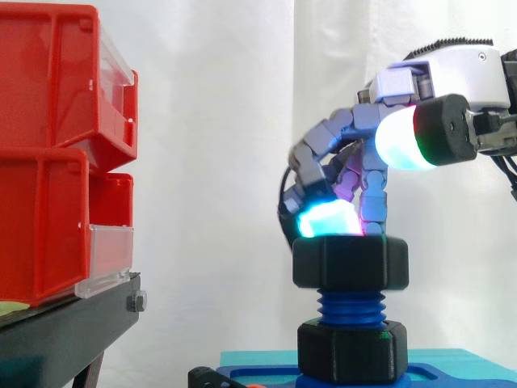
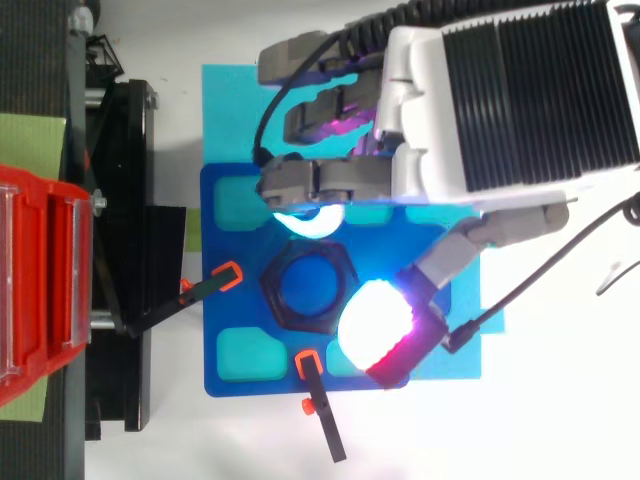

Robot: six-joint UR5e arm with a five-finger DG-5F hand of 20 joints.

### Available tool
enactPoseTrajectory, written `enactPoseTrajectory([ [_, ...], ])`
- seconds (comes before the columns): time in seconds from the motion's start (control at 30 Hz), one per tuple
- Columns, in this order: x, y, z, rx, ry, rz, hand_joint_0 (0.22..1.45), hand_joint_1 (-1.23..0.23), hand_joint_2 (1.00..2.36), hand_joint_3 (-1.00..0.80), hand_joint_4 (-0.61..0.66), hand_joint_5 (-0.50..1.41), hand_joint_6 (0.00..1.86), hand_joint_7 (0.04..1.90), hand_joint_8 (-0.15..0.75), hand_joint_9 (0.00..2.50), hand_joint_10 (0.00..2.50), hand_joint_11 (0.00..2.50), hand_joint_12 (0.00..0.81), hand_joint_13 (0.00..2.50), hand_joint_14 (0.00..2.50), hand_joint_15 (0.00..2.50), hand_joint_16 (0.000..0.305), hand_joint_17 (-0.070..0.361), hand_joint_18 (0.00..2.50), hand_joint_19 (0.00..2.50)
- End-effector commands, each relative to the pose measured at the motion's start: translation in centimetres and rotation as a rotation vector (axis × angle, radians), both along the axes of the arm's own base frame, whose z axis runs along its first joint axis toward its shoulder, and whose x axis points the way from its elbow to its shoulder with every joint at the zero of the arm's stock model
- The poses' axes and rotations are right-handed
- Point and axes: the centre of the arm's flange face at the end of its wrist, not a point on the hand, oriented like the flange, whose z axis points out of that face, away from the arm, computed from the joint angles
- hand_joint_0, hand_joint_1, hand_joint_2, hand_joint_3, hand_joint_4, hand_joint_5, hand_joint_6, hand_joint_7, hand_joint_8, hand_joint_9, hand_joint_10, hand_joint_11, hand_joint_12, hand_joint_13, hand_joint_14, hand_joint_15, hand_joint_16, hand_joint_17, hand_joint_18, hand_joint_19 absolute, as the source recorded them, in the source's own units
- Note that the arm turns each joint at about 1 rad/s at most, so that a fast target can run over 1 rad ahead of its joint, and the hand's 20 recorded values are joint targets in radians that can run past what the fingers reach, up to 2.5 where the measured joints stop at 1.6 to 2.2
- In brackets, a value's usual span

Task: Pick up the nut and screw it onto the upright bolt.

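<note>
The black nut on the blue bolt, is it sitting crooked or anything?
Nothing stands out. The black nut sits level on the thread of the blue bolt, above another black nut, with bare thread between them.

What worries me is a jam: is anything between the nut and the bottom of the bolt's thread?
Another black nut is. The nut already sits on the upright bolt, and in the side view just bare blue thread lies between it and that other black nut below.
</note>
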Motion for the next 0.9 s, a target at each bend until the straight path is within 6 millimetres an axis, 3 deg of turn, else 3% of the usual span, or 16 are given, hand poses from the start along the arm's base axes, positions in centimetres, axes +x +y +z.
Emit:
enactPoseTrajectory([
  [0.0,-0.3,-1.1,0.0,-0.007,0.006,0.000,0.53,-0.19,1.00,-0.50,0.09,0.04,0.69,1.16,0.286,1.44,0.00,0.00,0.196,0.97,0.00,0.00,0.013,0.029,0.55,0.00],
  [0.1,-0.3,-1.5,0.3,-0.007,0.001,0.003,0.52,-0.18,1.00,-0.50,0.10,0.04,0.68,1.17,0.294,1.44,0.00,0.00,0.197,0.98,0.00,0.00,0.013,0.029,0.56,0.00],
  [0.13,-0.2,-1.9,1.3,-0.008,-0.012,0.006,0.52,-0.18,1.00,-0.50,0.11,0.04,0.66,1.20,0.291,1.43,0.00,0.00,0.197,0.97,0.00,0.00,0.013,0.029,0.56,0.00],
  [0.3,0.0,-2.4,3.2,-0.011,-0.022,0.000,0.51,-0.16,1.00,-0.50,0.16,0.03,0.50,1.50,0.308,1.33,0.00,0.02,0.221,0.91,0.00,0.00,0.016,0.035,0.51,0.00],
  [0.4,0.0,-2.2,4.5,-0.016,-0.020,0.002,0.51,-0.15,1.00,-0.50,0.18,0.01,0.50,1.44,0.307,1.30,0.00,0.00,0.226,0.90,0.00,0.00,0.017,0.037,0.50,0.00],
  [0.6,0.3,-1.4,4.7,-0.016,-0.026,0.009,0.50,-0.13,1.00,-0.50,0.27,-0.05,0.50,1.05,0.295,1.21,0.00,0.01,0.247,0.85,0.00,0.00,0.021,0.047,0.46,0.00],
  [0.77,0.7,-0.4,4.8,-0.014,-0.044,0.005,0.50,-0.13,1.00,-0.50,0.27,-0.08,0.50,0.92,0.295,1.15,0.00,0.00,0.259,0.82,0.00,0.00,0.023,0.052,0.46,0.00],
  [0.87,1.2,1.1,4.8,0.004,-0.058,-0.004,0.50,-0.13,1.00,-0.50,0.25,-0.10,0.50,0.85,0.290,1.08,0.00,0.00,0.266,0.78,0.00,0.00,0.025,0.055,0.43,0.00],
])
